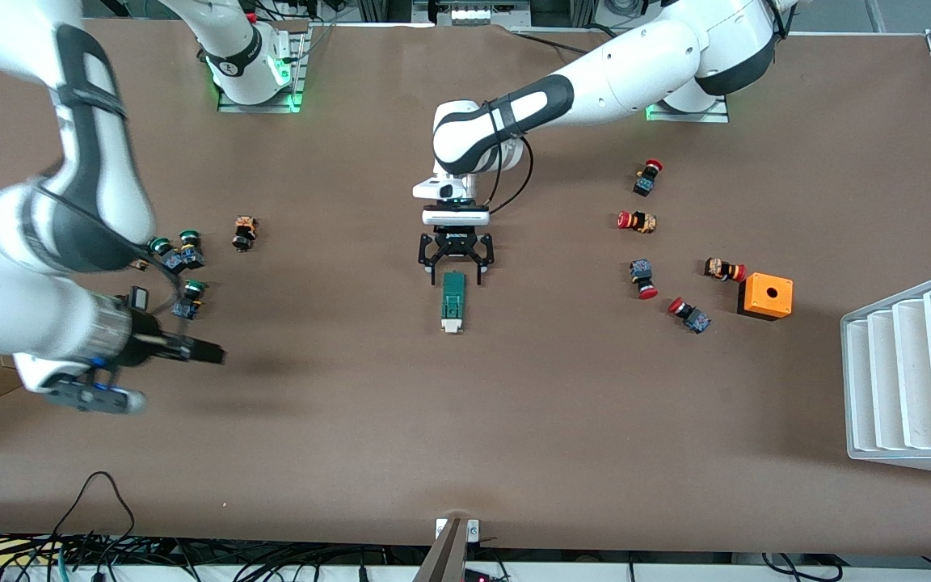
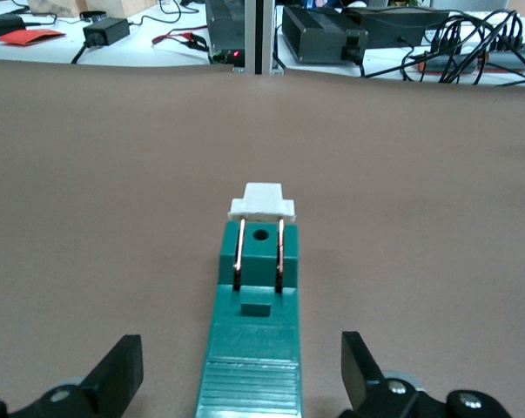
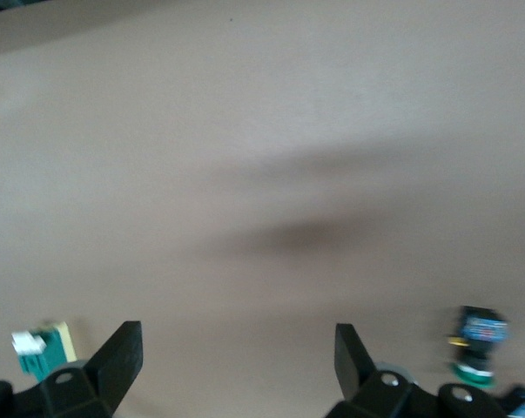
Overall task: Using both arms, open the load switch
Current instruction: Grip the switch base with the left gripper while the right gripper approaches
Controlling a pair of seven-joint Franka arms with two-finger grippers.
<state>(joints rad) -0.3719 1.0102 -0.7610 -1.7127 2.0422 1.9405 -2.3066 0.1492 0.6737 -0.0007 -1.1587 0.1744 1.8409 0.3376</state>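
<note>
2 arms are at work on my screens above the brown tabletop [image 1: 514,420]. My left end effector [image 1: 457,271] sits low at mid-table, fingers [image 2: 118,370] spread wide on either side of the ribbed green end of the load switch [image 1: 453,303] without touching it. The switch lies flat at the centre of the tabletop, its white end piece [image 2: 262,202] pointing toward the front camera; 2 copper-coloured wires run along its top in the left wrist view.

My right end effector [image 1: 203,352] hangs over bare tabletop toward the right arm's end, well apart from the switch, its fingers [image 3: 114,361] also spread and holding nothing. The right wrist view is blurred; it catches the switch at one edge and a green-capped button [image 3: 475,344] at the other.

3 green-capped buttons [image 1: 183,255] cluster near the right arm, with a few more small parts near them. 5 red-capped buttons [image 1: 643,279] are scattered toward the left arm's end, near an orange box [image 1: 766,297] with a round hole in its top. 1 white ribbed tray [image 1: 914,372] sits at that same end, nearer the front camera than the box.
</note>
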